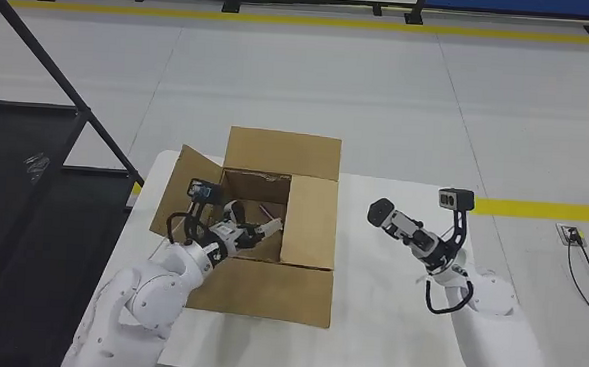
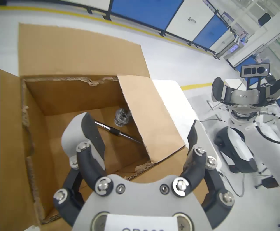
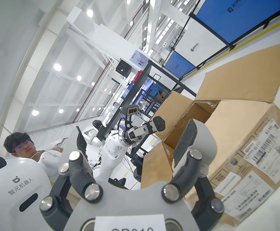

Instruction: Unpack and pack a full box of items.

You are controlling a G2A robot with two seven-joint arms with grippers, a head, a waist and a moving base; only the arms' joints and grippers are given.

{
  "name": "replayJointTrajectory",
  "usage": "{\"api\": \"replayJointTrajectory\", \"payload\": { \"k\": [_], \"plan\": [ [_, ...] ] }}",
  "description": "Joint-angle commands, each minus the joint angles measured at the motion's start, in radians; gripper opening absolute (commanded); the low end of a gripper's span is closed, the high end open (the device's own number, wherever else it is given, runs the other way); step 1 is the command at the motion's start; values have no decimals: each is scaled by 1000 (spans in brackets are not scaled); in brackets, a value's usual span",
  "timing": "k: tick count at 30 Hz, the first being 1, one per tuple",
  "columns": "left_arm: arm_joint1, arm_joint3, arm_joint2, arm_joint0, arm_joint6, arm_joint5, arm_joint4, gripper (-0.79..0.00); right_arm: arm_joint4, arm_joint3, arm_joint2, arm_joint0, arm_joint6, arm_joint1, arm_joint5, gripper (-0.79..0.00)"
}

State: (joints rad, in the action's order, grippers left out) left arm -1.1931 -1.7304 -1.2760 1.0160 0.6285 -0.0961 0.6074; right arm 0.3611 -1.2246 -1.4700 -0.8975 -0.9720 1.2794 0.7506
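Top view, from the left: the left gripper [image 1: 244, 224] hangs over the mouth of the open cardboard box [image 1: 269, 292], which stands on the white table [image 1: 368, 318]. Its jaws are spread wide with nothing between them. In the left wrist view a slim metal rod [image 2: 114, 131] with a dark sleeve at its middle lies flat on the box floor, below and just ahead of the gripper. Its long axis runs aslant from under one finger [image 2: 87, 131] toward the foot of the inward-leaning flap [image 2: 148, 113], and the thin tip points at that flap. A flanged metal fitting [image 2: 121, 116] sits just beyond the rod, partly tucked behind the flap's edge. Farther right, the right gripper [image 1: 380, 212] is held above the table well clear of the box, its jaws also apart and empty. The left arm is plainly the nearer one. A straight descent would probably need the jaws turned across the rod's length.
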Motion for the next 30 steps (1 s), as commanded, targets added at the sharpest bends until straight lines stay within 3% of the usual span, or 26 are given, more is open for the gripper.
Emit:
{"api": "replayJointTrajectory", "payload": {
  "k": [1,8,19,23,30],
  "plan": [
    [-6,59,24,-44,72,21,-77,0,3,-7,-23,-16,1,-7,2,0],
    [-29,272,90,-172,199,50,-314,0,26,-35,-85,-69,8,-28,5,0],
    [-71,537,189,-306,221,-29,-530,0,51,-62,-111,-107,26,-47,12,0],
    [-82,570,213,-335,212,-65,-561,0,56,-68,-114,-118,35,-52,15,0],
    [-76,538,185,-331,243,-142,-603,0,63,-63,-101,-130,50,-57,23,0]
  ]
}}
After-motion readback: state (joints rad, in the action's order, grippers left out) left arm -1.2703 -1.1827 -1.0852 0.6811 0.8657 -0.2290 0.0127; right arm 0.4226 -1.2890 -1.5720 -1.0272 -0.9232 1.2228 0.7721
